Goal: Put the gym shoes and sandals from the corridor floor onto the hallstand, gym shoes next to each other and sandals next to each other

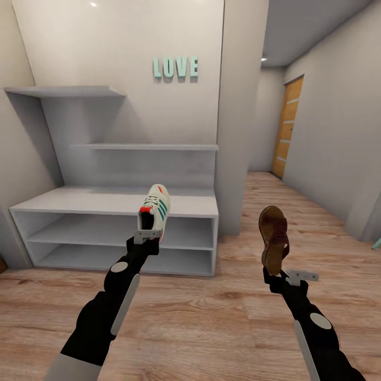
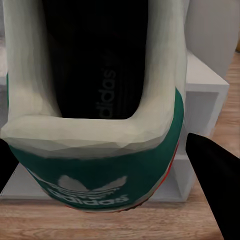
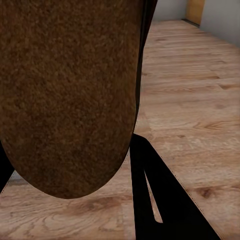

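The white shoe rack (image 1: pixel 114 203) is sitting just ahead, and both arms are carrying footwear above the wood floor (image 1: pixel 211 312). The left gripper (image 1: pixel 146 236) is clamping a sneaker (image 1: pixel 154 207) by its stiff heel, probably the firmest spot. The right gripper (image 1: pixel 278 274) is pinching a sandal (image 1: pixel 273 239) by its heel end; it's likely light, flexing a little.

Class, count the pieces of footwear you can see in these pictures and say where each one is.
2. A gym shoe held up in the left gripper; a sandal held in the right gripper. Others may be out of view.
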